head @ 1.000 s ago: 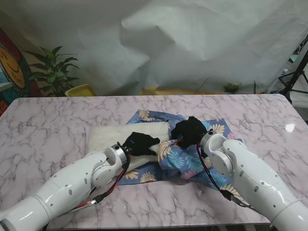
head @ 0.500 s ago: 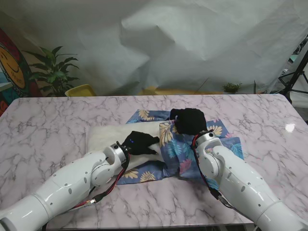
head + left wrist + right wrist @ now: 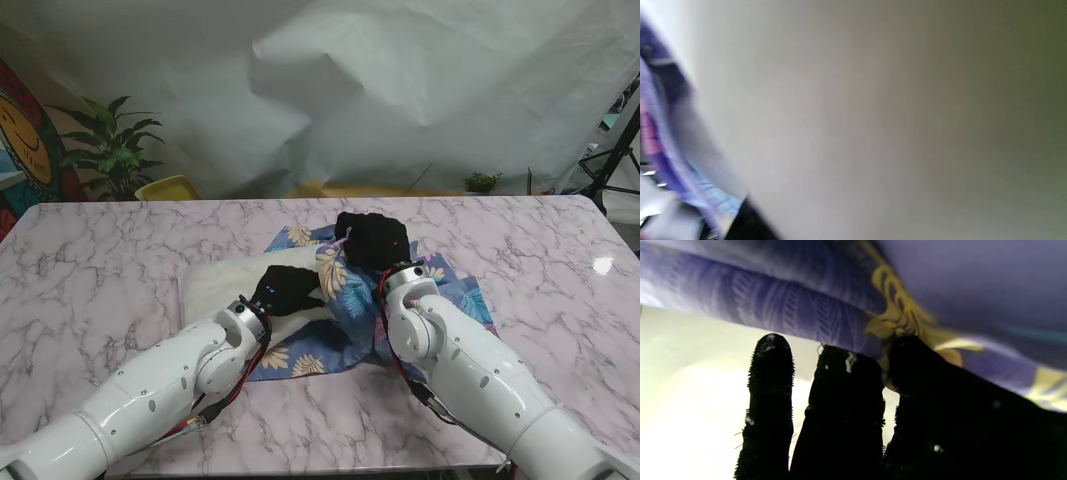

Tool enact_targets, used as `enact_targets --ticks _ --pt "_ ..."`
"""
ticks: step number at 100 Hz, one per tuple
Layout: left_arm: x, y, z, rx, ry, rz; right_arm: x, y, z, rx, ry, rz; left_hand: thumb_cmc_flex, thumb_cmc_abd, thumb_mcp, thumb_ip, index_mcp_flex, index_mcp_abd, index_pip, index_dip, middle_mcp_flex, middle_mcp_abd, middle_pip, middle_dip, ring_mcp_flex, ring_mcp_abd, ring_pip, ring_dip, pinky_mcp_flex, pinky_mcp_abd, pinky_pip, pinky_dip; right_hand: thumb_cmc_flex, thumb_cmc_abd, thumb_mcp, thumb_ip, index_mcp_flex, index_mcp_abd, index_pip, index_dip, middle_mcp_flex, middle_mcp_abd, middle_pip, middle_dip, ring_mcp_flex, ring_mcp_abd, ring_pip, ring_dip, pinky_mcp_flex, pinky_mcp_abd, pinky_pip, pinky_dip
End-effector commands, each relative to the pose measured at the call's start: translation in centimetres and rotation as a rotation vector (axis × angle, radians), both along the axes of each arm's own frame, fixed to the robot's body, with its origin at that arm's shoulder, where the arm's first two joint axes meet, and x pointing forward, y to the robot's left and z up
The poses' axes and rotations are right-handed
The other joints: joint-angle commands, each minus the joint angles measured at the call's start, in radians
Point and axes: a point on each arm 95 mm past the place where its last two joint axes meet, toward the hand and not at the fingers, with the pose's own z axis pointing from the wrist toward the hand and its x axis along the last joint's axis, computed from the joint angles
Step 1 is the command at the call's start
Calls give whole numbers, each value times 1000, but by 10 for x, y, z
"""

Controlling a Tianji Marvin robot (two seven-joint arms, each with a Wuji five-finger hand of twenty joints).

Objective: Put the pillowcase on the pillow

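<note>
**Op A:** My worry is the floral pillowcase [image 3: 420, 300] bunching at the mouth. My right hand [image 3: 372, 238], at frame centre, has its fingers [image 3: 770, 380] pinched on the hem, and if the cloth slips out, the opening drops flat on the white pillow [image 3: 225, 280].

**Op B:** And the left?

**Op A:** My left hand [image 3: 288, 290] sits just left of centre, gripping the pillow's end where the case begins. Its wrist view is a blur of cloth.

**Op B:** So the pillow could skid?

**Op A:** I judge so. It lies centre-left on the marble table [image 3: 100, 250], mostly uncovered, and a hard tug would drag it along.

**Op B:** Arm pose?

**Op A:** Right forearm reaches up from the lower right, wrist raised; left lies low from the lower left.
</note>
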Motion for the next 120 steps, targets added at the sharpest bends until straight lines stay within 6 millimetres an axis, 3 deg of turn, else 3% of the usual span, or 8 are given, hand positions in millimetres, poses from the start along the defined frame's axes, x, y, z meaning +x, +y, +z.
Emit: enact_targets --ticks 1,41,48,54,70,80,92,120 --pt "0 -20 11 -49 -1 0 -12 10 -2 4 -4 23 75 64 62 51 26 -1 42 20 58 -88 77 7 31 32 81 -2 55 -139 124 33 47 8 13 23 4 24 54 -15 26 8 45 -3 33 -30 39 17 14 -27 20 -13" --pt "8 -51 9 -56 52 25 -29 16 -8 -25 58 24 67 81 55 56 25 13 10 17 51 -87 70 -4 20 29 69 -18 50 -145 114 12 56 20 -13 28 3 54 45 -24 21 19 42 -8 32 -15 30 2 15 -21 21 -22" --pt "7 -50 5 -4 84 13 -26 14 -12 -20 71 17 34 83 47 56 -12 5 -40 -12 -21 -82 13 -24 -66 52 -4 -30 -37 -121 41 5 58 21 -15 30 4 56 44 -24 21 21 44 -7 33 -15 31 1 11 -18 19 -24" --pt "6 -47 3 45 124 6 -25 12 -14 -22 82 6 -116 119 56 61 -97 60 -226 28 -184 -22 -110 -52 -240 95 -168 -30 -206 -75 -130 62 58 22 -16 30 4 56 43 -23 20 21 45 -7 33 -15 32 1 10 -16 18 -25" --pt "-1 -33 9 189 185 2 -21 6 -18 -25 93 -34 -393 157 44 67 -375 180 -652 -26 -690 153 -501 -262 -753 207 -659 -317 -665 81 -692 39 60 21 -16 31 4 62 43 -23 19 23 50 -7 33 -16 36 1 6 -6 17 -27" --pt "-6 -25 14 231 187 -3 -19 2 -18 -25 92 -65 -461 156 41 68 -432 250 -850 -59 -800 217 -735 -393 -943 247 -871 -489 -836 149 -1024 -53 61 21 -14 32 3 66 43 -22 17 22 52 -7 32 -17 36 0 7 -3 18 -27" --pt "-13 -15 22 256 192 -3 -17 -4 -18 -11 98 -104 -496 155 40 69 -442 307 -980 -77 -856 270 -877 -460 -999 265 -1054 -601 -880 168 -1321 -154 61 20 -12 31 4 68 44 -20 18 25 56 -7 33 -16 40 1 7 -3 19 -28" --pt "-32 20 49 266 204 59 -15 -20 -21 7 125 -170 -502 155 38 68 -355 250 -937 -43 -866 281 -885 -562 -1005 262 -1064 -670 -872 177 -1493 -124 61 19 -11 31 4 67 44 -20 17 24 58 -8 32 -17 43 1 3 0 18 -30"
